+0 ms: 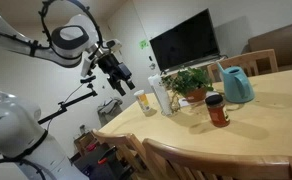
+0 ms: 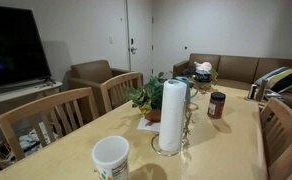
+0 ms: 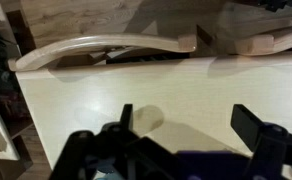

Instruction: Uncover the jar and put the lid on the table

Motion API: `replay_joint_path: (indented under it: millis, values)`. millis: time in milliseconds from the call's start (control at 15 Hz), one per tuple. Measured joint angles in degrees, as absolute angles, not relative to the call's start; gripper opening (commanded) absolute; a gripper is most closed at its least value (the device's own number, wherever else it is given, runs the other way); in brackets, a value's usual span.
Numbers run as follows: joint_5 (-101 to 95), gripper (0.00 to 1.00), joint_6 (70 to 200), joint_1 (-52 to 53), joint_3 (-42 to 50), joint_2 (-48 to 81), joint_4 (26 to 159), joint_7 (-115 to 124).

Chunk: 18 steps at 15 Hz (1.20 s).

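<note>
We find the jar (image 1: pixel 217 112) upright on the table (image 1: pixel 271 105), lid (image 1: pixel 215 98) on, just beside the teal pitcher (image 1: pixel 236 85). The gripper (image 1: pixel 123 84) hovers above a table corner, well apart from the jar, its jaws spread wide and empty.

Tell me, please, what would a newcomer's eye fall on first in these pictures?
The white robot arm reaches in above one end of the table, and the wrist view shows its gripper open and holding nothing. A tall white paper towel roll stands mid-table beside a leafy plant. Further along, the small jar, its dark lid on, stands by the teal pitcher.
</note>
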<state>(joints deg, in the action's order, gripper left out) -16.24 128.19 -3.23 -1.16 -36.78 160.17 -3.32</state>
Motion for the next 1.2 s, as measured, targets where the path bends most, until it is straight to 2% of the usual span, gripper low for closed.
replay_joint_path:
  millis: [667, 1200]
  values:
    - [-15.4, 1.0, 128.19, -5.9, 1.81, -35.45, 155.3, -0.24]
    - [-14.82, 1.0, 134.35, -8.97, 2.7, -23.98, 145.81, 7.31]
